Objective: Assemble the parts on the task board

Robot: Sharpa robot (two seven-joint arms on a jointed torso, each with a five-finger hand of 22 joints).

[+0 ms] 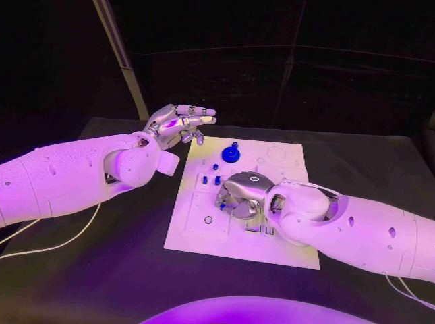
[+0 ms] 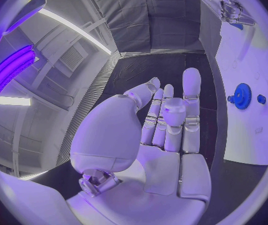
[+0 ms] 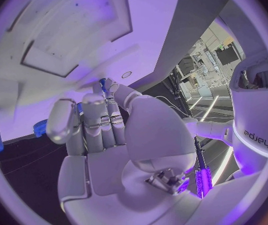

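Note:
The white task board (image 1: 239,244) lies in the middle of the table. A blue gear with a knob (image 1: 230,154) stands near the board's far edge, and small blue parts (image 1: 210,179) sit just in front of it. My right hand (image 1: 241,196) hovers low over the board's middle with its fingers curled down. In the right wrist view a small blue part (image 3: 102,83) is pinched at its fingertips, close to the board (image 3: 78,25). My left hand (image 1: 179,125) is raised beyond the board's far left corner, fingers apart, holding nothing. The left wrist view shows the gear (image 2: 241,96) beside that hand (image 2: 165,130).
A slanted pale pole (image 1: 120,61) rises behind the table at the back left. A thin cable (image 1: 52,246) trails over the black table (image 1: 373,155) under my left arm. Dark slots (image 1: 261,229) and a round hole (image 1: 208,219) mark the board's near half.

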